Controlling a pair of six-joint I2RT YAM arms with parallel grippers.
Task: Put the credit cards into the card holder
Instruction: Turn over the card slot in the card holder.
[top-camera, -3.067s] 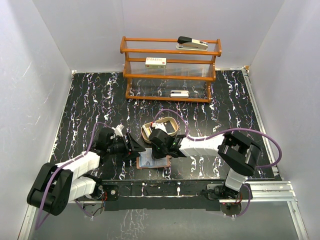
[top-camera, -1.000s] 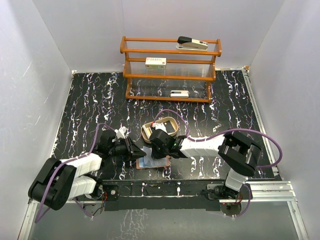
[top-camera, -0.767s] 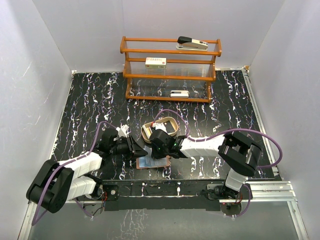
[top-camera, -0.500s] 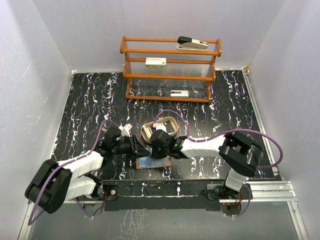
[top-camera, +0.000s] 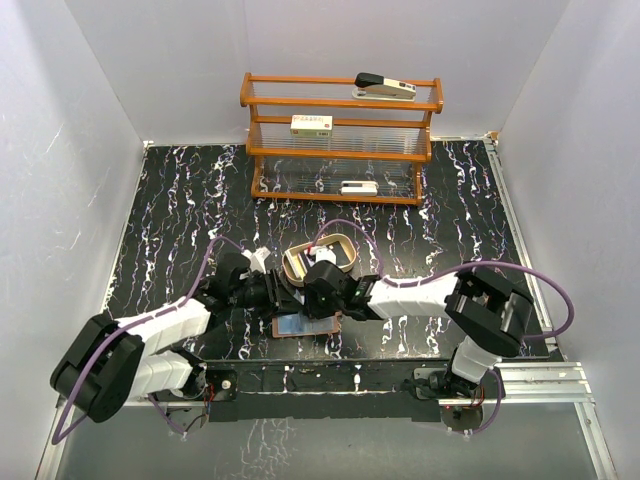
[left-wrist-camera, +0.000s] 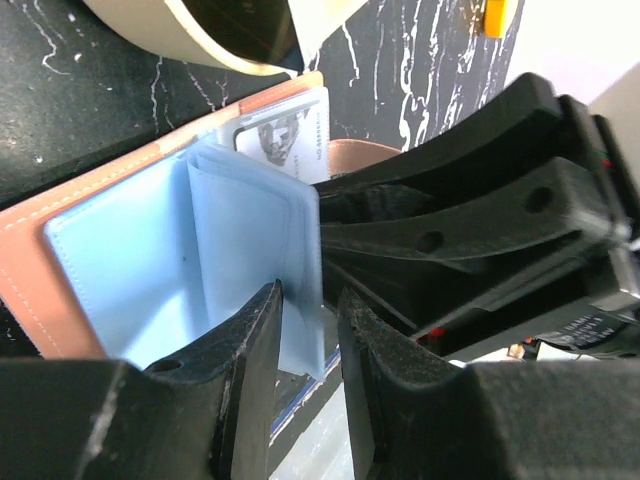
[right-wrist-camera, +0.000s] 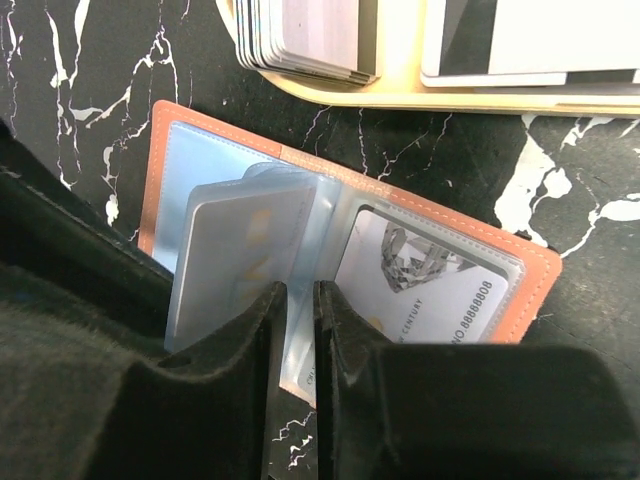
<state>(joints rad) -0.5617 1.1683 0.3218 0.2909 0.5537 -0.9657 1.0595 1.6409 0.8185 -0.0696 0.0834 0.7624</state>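
Note:
The card holder (top-camera: 305, 327) lies open near the table's front edge, brown leather (right-wrist-camera: 530, 270) (left-wrist-camera: 22, 270) outside and bluish pockets inside. One credit card (right-wrist-camera: 430, 285) (left-wrist-camera: 290, 140) with a diamond picture sits in its right pocket. A pale card (right-wrist-camera: 240, 250) fills a raised pocket leaf. My right gripper (right-wrist-camera: 298, 295) (top-camera: 318, 295) straddles that leaf's edge, jaws a narrow slit apart. From the opposite side my left gripper (left-wrist-camera: 310, 300) (top-camera: 280, 292) is slightly open around another upright leaf. More credit cards (right-wrist-camera: 310, 35) stand stacked in the tan tray (right-wrist-camera: 400, 95) (top-camera: 345, 245).
A wooden rack (top-camera: 340, 140) stands at the back with a stapler (top-camera: 385, 87) on top and white boxes (top-camera: 311, 124) on its shelves. The tray sits just behind the card holder. Both arms crowd the strip by the front edge.
My left gripper has moved right, up to the card holder. Its jaws have closed partway, while my right gripper's jaws have parted a little. The card holder has stayed in place.

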